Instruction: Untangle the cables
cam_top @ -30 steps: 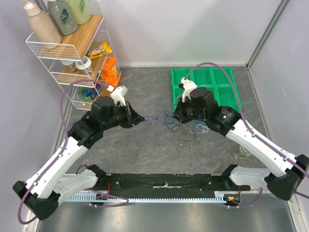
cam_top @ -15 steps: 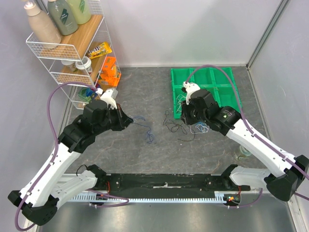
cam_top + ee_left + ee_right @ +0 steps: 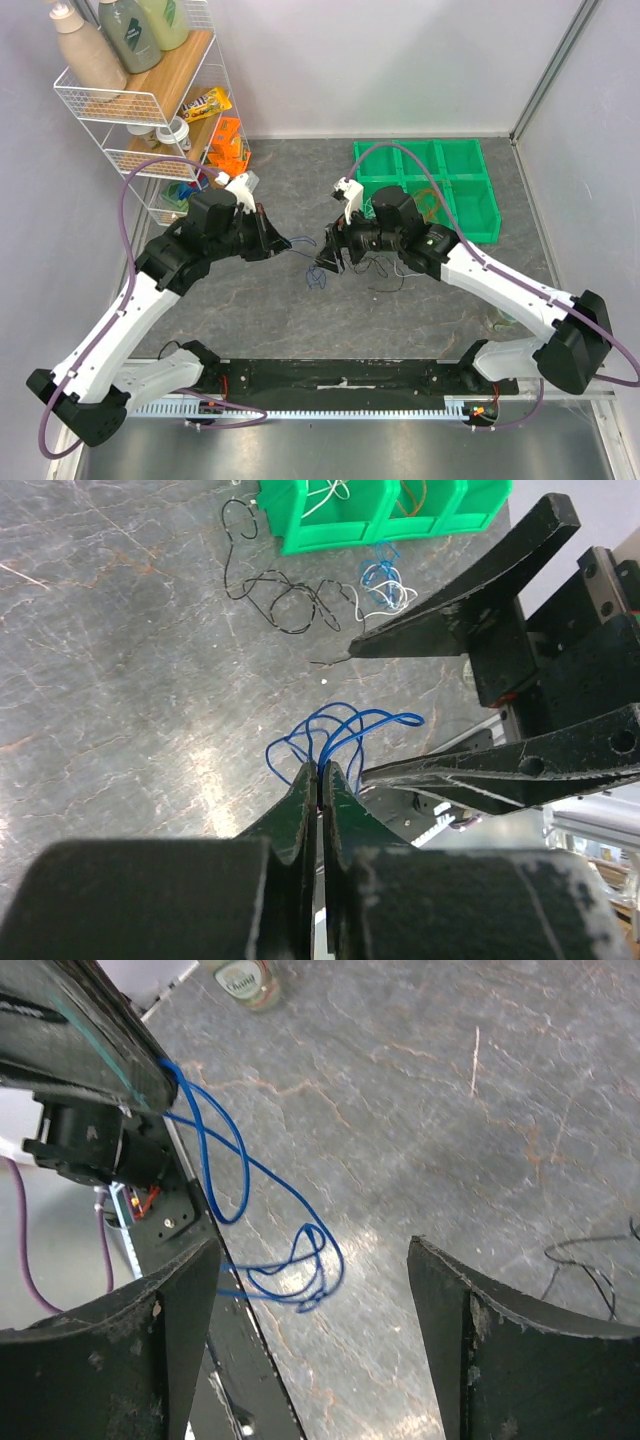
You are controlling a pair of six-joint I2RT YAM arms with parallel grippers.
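Left wrist view: the left gripper (image 3: 320,773) is squeezed tight on the blue cable (image 3: 340,725) and holds its loops up off the table (image 3: 300,185).
Right wrist view: the right gripper (image 3: 312,1250) is spread wide and holds nothing. The blue loops hang just in front of it and look to sit between its two fingers.
Where the blue cable is: near the middle of the table, between the two claws and well apart from the other cables.
Step in hand: we think the right claw is about to take hold of the blue loops so we can pull them open.
How to do it well: we should close on one strand only, not the whole bunch. We keep the left claw tight, then pull the two claws apart slowly. If a knot starts to get tight, we should stop and grab a new spot.
Black cable (image 3: 280,590): it lies loose on the table, near the green tray (image 3: 330,535).
White and blue bunch (image 3: 380,585): it sits on the table just beside the tray's near wall, next to the black one.
Green tray: it is on the far right of the table and is split into little boxes.
In the tray: one box has a white cable (image 3: 325,492), and a box beside it has an orange cable (image 3: 415,495). We cannot see the other boxes well.
Wire shelf (image 3: 140,100): it stands at the far left, with bottles (image 3: 130,30) on top.
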